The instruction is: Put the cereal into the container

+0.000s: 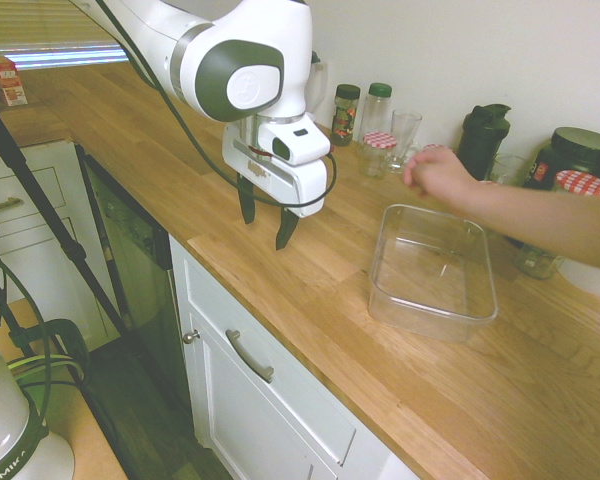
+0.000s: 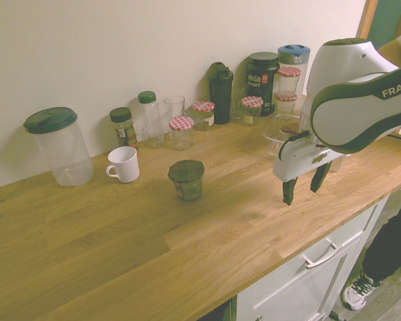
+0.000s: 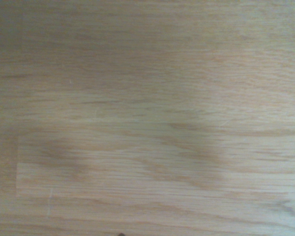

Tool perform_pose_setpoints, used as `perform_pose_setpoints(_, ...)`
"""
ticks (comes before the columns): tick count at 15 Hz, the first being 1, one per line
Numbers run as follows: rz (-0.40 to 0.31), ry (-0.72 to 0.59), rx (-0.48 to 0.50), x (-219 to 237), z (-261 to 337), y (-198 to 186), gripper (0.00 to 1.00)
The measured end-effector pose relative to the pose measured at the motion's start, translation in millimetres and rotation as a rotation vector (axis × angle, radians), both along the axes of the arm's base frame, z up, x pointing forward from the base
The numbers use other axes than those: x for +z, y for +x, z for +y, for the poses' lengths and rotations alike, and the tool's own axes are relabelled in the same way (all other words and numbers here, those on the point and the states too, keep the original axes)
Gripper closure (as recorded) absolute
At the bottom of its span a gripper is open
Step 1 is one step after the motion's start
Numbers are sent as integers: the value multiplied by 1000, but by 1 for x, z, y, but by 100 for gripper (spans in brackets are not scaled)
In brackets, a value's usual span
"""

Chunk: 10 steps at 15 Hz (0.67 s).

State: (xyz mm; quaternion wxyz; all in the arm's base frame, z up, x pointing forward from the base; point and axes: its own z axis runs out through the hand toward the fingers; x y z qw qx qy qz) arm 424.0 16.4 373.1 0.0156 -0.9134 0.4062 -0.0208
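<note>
One gripper (image 1: 266, 217) hangs spread and empty over the counter (image 1: 310, 290), well apart from the cereal (image 2: 186, 179) and the tub (image 1: 432, 270).

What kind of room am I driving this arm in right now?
Most likely a home kitchen: a long wooden countertop over white cabinet drawers, with spice bottles, gingham-lidded jars and a white mug along the wall.
</note>
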Motion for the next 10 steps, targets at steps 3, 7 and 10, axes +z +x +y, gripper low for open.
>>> perform_pose_setpoints(3, -41, -2, 7, 4, 4, 5, 0)
perform_pose_setpoints(7, -176, 48, 47, 18, 47, 27, 0)
perform_pose_setpoints(10, -254, 85, 59, 14, 80, 51, 0)
